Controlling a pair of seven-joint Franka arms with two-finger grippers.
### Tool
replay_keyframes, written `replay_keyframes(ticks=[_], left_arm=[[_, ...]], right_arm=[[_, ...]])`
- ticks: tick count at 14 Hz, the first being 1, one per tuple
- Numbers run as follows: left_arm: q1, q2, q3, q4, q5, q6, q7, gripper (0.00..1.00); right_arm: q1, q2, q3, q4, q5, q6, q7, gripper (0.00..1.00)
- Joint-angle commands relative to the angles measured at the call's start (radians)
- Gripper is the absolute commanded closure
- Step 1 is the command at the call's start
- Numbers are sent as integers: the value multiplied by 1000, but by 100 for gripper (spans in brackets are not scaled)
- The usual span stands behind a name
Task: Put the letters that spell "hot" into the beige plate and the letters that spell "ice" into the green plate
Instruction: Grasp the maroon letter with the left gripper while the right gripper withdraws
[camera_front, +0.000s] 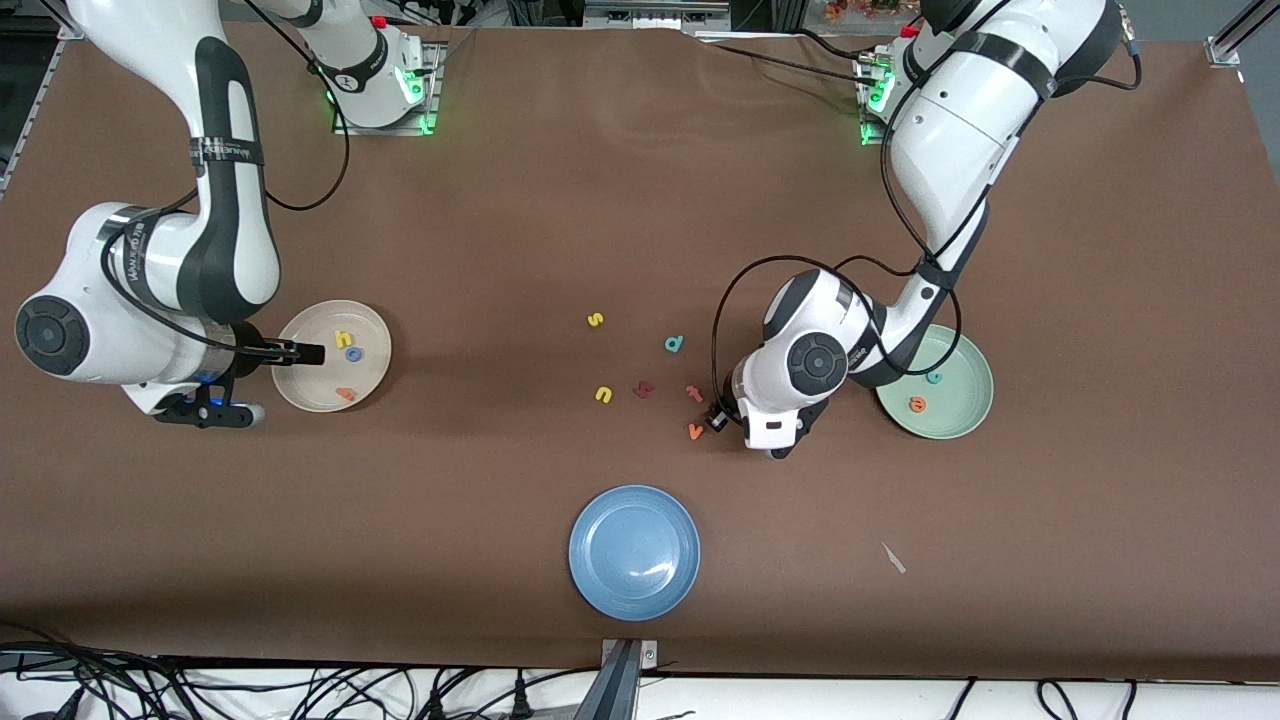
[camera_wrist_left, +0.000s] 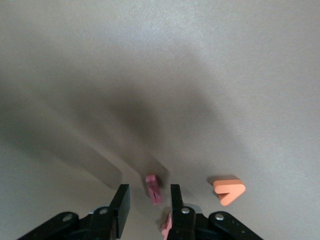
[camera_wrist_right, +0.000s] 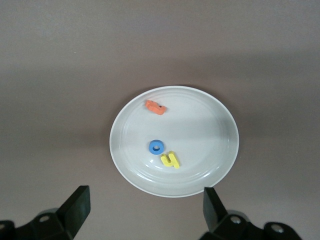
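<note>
Your right gripper (camera_wrist_right: 145, 210) hangs over the table at the edge of the beige plate (camera_front: 300, 395), jaws spread wide, holding nothing. In that plate lie three letters: the yellow h (camera_wrist_right: 170, 160), the blue o (camera_wrist_right: 156, 147) touching it, and the orange t (camera_wrist_right: 156, 107) apart from them, near the rim on the side closer to the front camera.

Your left gripper (camera_wrist_left: 148, 205) is low over the table between the loose letters and the green plate (camera_front: 965, 415). Its jaws are drawn partway in, with the dark red i (camera_wrist_left: 154, 188) between the fingers (camera_wrist_left: 121, 200); whether the pads actually touch it you cannot tell. The orange v (camera_wrist_left: 229, 190) lies just beside, on the table.

In the green plate sit the teal c (camera_front: 934, 377) and the orange e (camera_front: 917, 404), apart from each other.

Loose on the brown table (camera_front: 560, 200): a yellow s (camera_front: 595, 320), a teal d (camera_front: 675, 344), a yellow u (camera_front: 603, 395), a dark red letter (camera_front: 644, 389) and a reddish t-like letter (camera_front: 694, 393). The blue plate (camera_front: 634, 552) sits nearer the front camera than all of these.
</note>
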Motion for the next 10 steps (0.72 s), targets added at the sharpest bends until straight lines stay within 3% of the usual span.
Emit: replay_keyframes(ticks=[1, 2, 3, 5, 6, 7, 9, 10], left_arm=[[-12, 6, 8, 0, 26, -1, -6, 62], [-11, 6, 8, 0, 26, 1, -6, 74], [-11, 6, 8, 0, 26, -1, -4, 100], [-11, 5, 10, 0, 31, -1, -4, 100], [-11, 0, 10, 1, 40, -3, -6, 100], [-9, -6, 10, 6, 40, -9, -6, 100], [3, -29, 10, 9, 42, -36, 7, 100], [5, -47, 11, 11, 43, -85, 40, 100]], right_arm=[[-3, 25, 3, 42, 14, -35, 13, 0], [-2, 25, 0, 46, 12, -48, 13, 0], [6, 29, 2, 57, 14, -54, 20, 0], [8, 17, 9, 65, 6, -63, 131, 0], [-8, -16, 52, 65, -1, -81, 192, 0], [-88, -49, 156, 62, -32, -78, 252, 0], [-303, -136, 435, 36, -192, -74, 363, 0], [-363, -170, 515, 8, -260, -72, 388, 0]])
